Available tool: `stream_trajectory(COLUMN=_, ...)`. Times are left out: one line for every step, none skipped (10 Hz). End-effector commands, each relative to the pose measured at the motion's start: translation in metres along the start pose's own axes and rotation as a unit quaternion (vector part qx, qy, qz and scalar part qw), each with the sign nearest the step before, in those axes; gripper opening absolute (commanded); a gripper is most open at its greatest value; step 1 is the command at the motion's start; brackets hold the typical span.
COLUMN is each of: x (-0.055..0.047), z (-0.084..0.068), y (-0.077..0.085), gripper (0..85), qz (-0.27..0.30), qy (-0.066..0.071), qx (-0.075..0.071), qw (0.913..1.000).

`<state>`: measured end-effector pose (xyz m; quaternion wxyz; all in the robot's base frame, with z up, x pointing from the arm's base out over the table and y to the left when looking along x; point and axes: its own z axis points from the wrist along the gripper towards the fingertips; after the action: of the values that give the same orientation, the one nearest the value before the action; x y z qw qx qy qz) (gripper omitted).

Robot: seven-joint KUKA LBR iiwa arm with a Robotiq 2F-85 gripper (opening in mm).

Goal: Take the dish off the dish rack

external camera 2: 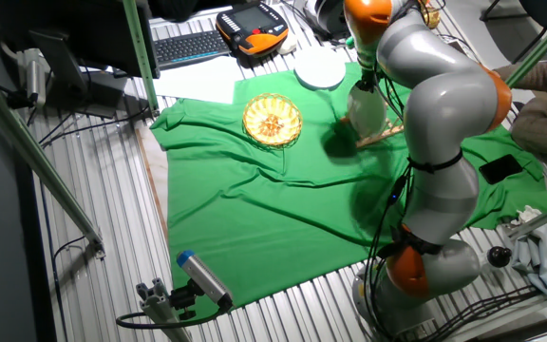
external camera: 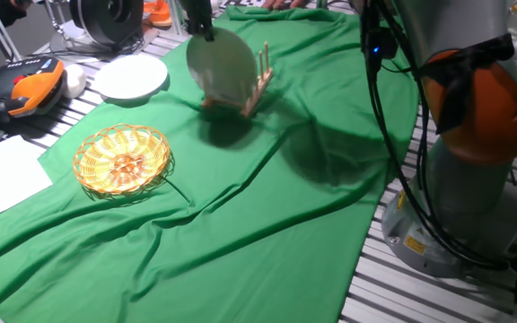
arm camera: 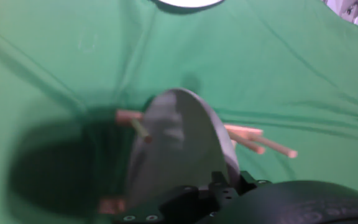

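A pale grey round dish (external camera: pixel 223 68) stands on edge, leaning, in the small wooden dish rack (external camera: pixel 258 82) at the far side of the green cloth. My gripper (external camera: pixel 202 32) comes down from above and is shut on the dish's upper rim. The dish's lower edge sits at the rack's base between the pegs. In the hand view the dish (arm camera: pixel 178 149) fills the middle, with rack pegs (arm camera: pixel 257 140) sticking out to its right and the gripper (arm camera: pixel 211 184) at the bottom. From the other fixed view the dish (external camera 2: pixel 366 106) and rack (external camera 2: pixel 385 134) sit beside the arm.
A round wicker basket (external camera: pixel 122 160) lies on the cloth at the left. A white plate (external camera: pixel 131 76) sits off the cloth's far left corner. An orange teach pendant (external camera: pixel 32 86) and papers lie further left. The arm's base (external camera: pixel 474 161) stands at the right.
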<state>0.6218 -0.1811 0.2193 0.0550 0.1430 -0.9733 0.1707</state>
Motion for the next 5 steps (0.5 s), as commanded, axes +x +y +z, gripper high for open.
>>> stream_trajectory(x=0.001, z=-0.007, y=-0.002, gripper=0.0, qz=-0.004, qy=0.002, qx=0.007, qw=1.0)
stream_trajectory(x=0.002, z=-0.017, y=-0.005, gripper=0.0, qz=-0.007, qy=0.009, qx=0.011, qw=0.9999)
stream_trajectory(x=0.003, z=-0.026, y=-0.006, gripper=0.0, qz=-0.008, qy=0.017, qx=0.017, qw=0.9997)
stream_trajectory(x=0.004, z=-0.032, y=-0.006, gripper=0.0, qz=-0.009, qy=0.02, qx=0.023, qw=0.9995)
stream_trajectory(x=0.005, z=-0.039, y=-0.006, gripper=0.0, qz=-0.008, qy=0.023, qx=0.029, qw=0.9993)
